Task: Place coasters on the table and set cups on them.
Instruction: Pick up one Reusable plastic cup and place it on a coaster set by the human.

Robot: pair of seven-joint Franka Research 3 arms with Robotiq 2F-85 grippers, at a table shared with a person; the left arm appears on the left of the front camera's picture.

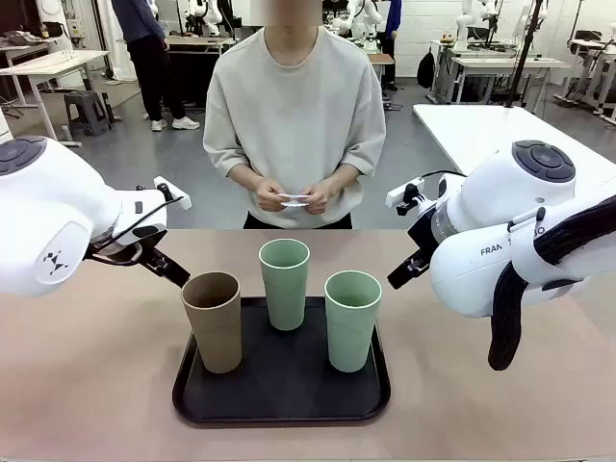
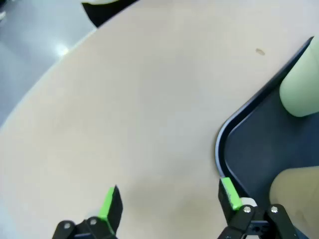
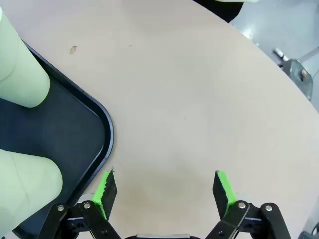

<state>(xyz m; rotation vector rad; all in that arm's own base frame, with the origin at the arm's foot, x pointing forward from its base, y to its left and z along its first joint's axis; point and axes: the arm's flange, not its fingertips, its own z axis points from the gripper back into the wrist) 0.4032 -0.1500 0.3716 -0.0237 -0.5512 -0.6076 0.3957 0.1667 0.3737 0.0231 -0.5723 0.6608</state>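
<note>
We saw the three cups standing upright and apart from one another on a black tray (image 1: 279, 409) on the near half of the table (image 1: 87, 385). The tan-brown cup (image 1: 214, 322) stood at the tray's left, one mint-green cup (image 1: 285, 284) at the back middle, and the second mint-green one (image 1: 352, 320) at the right. No cup had anything under it but the tray. Across the table the person (image 1: 294, 106) stood with both hands (image 1: 272, 195) brought together at waist height, fingertips pinching the white coasters (image 1: 295, 200) between them. The coasters were well above the tabletop and seen nearly edge-on, so we could not count them. The left gripper (image 2: 167, 189) hung over bare table just beside the tray's left far corner. Its green-padded fingers were spread wide with nothing between them, and one pad sat close by the tray's rim, with the tan-brown cup close beyond it. The right gripper (image 3: 163, 175) mirrored it on the other side, hanging over bare table by the tray's right far corner. Its jaws stood just as far apart and empty, with one pad near the rim and both mint-green cups off to that side. Neither gripper touched a cup or the tray, so far as we could tell.
</note>
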